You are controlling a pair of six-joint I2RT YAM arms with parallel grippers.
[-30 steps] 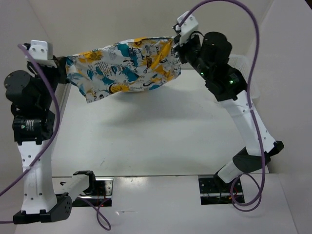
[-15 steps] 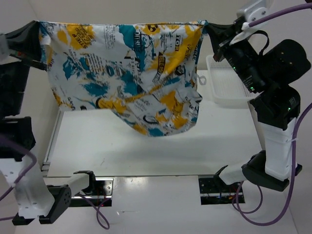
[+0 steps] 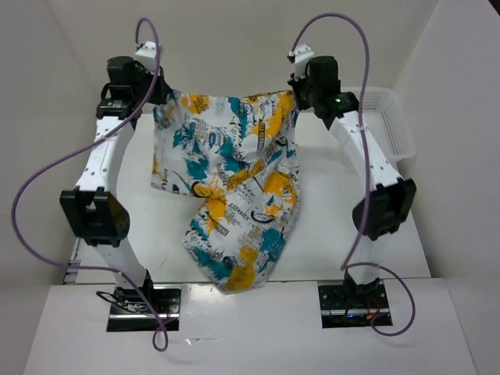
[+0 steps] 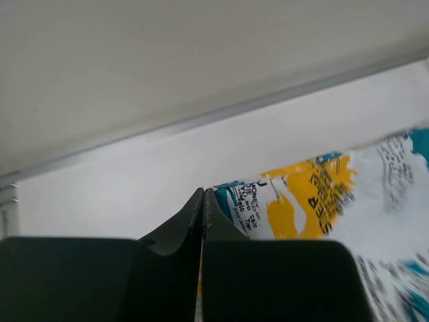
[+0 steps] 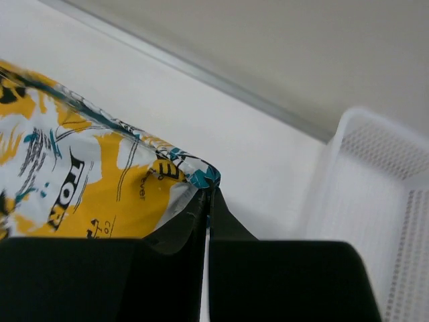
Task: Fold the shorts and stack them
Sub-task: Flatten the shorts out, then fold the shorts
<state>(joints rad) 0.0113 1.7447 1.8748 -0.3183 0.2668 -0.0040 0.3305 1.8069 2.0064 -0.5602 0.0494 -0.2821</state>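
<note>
The shorts (image 3: 234, 187), white with teal, yellow and black print, hang by their top edge at the far side of the table and trail toward the near edge. My left gripper (image 3: 162, 95) is shut on their left top corner (image 4: 268, 204). My right gripper (image 3: 295, 94) is shut on their right top corner (image 5: 194, 171). In both wrist views the jaws are pressed together with cloth pinched at the tips. The lower end of the shorts lies near the table's front edge (image 3: 234, 273).
A white perforated basket (image 3: 383, 125) stands at the far right of the table, also in the right wrist view (image 5: 375, 215). Both arms stretch far out over the table. Purple cables loop above the arms.
Both arms have swung from high and near the camera out to the far side of the table, carrying the shorts with them. The shorts now trail down over the table.
</note>
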